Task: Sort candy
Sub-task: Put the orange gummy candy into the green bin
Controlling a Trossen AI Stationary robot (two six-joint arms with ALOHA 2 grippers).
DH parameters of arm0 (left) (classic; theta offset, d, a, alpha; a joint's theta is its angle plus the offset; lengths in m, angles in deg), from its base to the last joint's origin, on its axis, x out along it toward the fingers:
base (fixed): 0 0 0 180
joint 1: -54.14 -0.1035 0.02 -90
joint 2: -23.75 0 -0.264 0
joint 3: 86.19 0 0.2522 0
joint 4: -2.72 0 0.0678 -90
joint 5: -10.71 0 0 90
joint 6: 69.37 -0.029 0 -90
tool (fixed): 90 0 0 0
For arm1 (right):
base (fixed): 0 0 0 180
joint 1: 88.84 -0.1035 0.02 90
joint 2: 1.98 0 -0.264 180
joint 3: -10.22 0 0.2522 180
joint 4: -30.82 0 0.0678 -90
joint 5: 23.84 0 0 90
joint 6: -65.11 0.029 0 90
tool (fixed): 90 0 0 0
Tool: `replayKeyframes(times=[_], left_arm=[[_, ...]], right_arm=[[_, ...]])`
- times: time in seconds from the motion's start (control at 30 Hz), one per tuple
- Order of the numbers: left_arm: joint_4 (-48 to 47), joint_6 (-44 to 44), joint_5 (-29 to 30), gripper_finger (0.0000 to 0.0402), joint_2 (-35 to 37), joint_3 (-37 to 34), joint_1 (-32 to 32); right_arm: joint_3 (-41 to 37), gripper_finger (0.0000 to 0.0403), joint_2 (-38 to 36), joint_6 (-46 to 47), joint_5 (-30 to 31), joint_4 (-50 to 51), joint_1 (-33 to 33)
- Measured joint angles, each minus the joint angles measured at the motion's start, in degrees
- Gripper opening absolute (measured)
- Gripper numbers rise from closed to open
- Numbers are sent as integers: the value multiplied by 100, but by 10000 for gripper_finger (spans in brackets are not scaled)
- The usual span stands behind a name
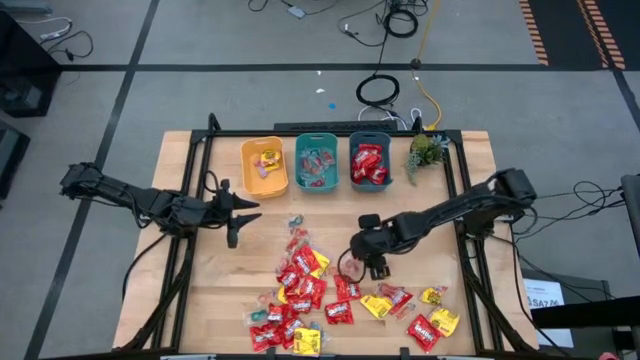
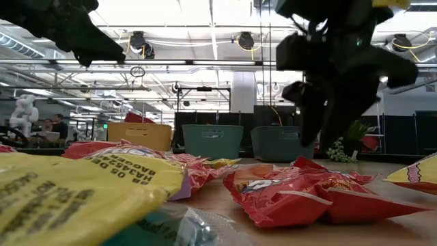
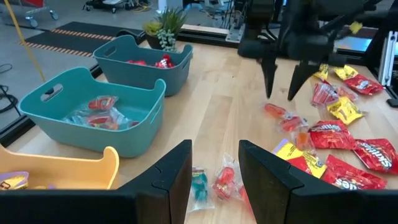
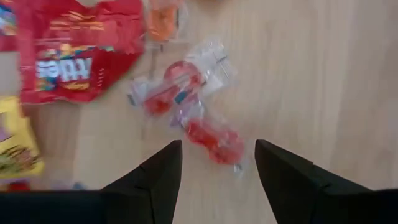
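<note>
High camera looks straight down on my whole tabletop [image 1: 225, 290]. Low camera sits at tabletop height, close behind candy [image 2: 287, 195], facing the bins [image 2: 212, 141] at 12 o'clock. My wrist cameras look forward past my fingers; both show candy.

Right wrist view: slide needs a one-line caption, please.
Open right gripper poised above clear-wrapped red candies beside a red packet on the table.
</note>
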Motion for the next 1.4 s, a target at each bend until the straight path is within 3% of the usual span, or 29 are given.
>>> replayKeyframes(times=[0.27,0.43,0.6,0.83,0.9,1.1,1.4], left_arm=[[13,7,4,141,-2,0,0],[19,22,7,141,0,0,0],[17,20,11,141,-2,0,0],[19,-5,44,141,-2,0,0],[19,-13,44,141,0,0,0],[17,-242,44,141,-2,0,0],[19,-306,42,141,-2,0,0]], right_arm=[[33,190,709,-187,2,-170,-2],[27,165,785,-154,-31,-168,-4],[7,117,674,-139,-55,-121,-7],[-10,15,371,424,28,82,15],[-18,8,217,458,39,164,13],[175,13,-373,1035,920,146,132],[1480,3,-489,613,1953,-163,1105]])
